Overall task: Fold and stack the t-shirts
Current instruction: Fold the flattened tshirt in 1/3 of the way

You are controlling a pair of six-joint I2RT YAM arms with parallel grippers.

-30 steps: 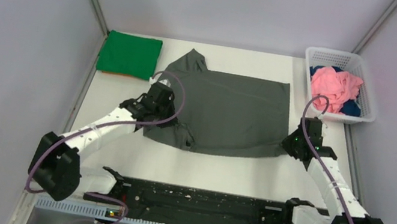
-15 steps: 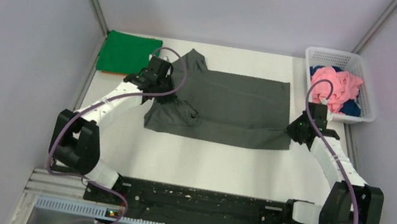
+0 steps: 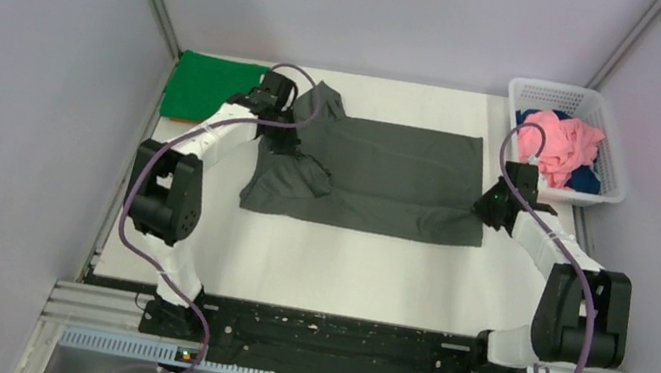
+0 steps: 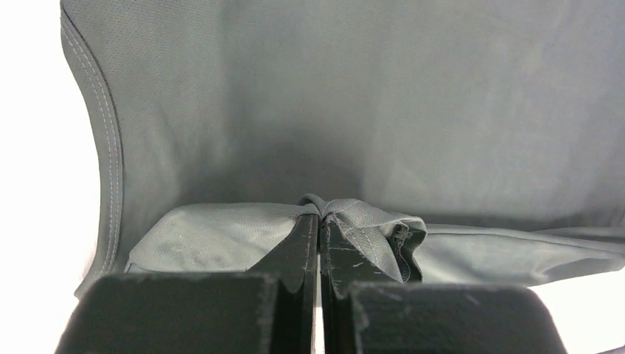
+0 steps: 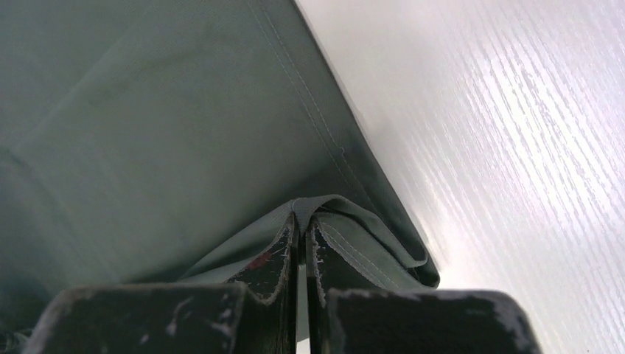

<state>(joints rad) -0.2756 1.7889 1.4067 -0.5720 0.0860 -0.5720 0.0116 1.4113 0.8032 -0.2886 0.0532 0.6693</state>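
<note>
A dark grey t-shirt (image 3: 390,171) lies spread across the middle of the white table, a strip along its near side folded back towards the middle. My left gripper (image 3: 285,143) is shut on a pinch of its near side, seen in the left wrist view (image 4: 320,214). My right gripper (image 3: 493,206) is shut on its right hem, seen in the right wrist view (image 5: 302,217). A folded bright green t-shirt (image 3: 206,90) lies at the back left. A crumpled pink t-shirt (image 3: 562,144) lies on a dark blue one (image 3: 588,180) in the basket.
The white lattice basket (image 3: 609,193) stands at the back right corner of the table. Grey walls close in the left, right and back. The arm bases and a black rail (image 3: 332,334) run along the near edge.
Both grippers have carried the near edge of the dark grey t-shirt away from me, folding it towards the middle. Both arms have stretched out further.
</note>
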